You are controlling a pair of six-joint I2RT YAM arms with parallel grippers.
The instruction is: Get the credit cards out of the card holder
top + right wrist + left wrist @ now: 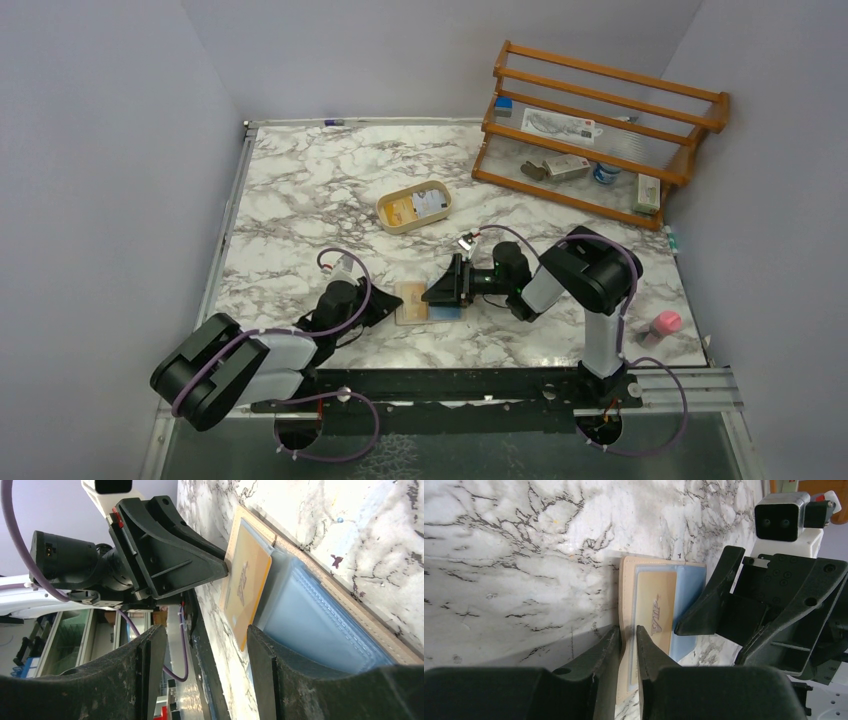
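The tan card holder [410, 302] lies open on the marble table. In the left wrist view, its left half [626, 587] holds an orange-tan card [656, 605] with VISA lettering. Light blue pockets are on its right half, as the right wrist view [310, 622] also shows. My left gripper [627, 630] is shut on the holder's left edge. My right gripper [204, 629] is open over the holder's right side. One of its fingers [704, 605] is at the blue pockets.
A beige oval tray [385, 213] with cards in it stands behind the holder. A wooden rack [600, 130] with small items stands at the back right. A pink object [663, 325] sits near the table's right front corner.
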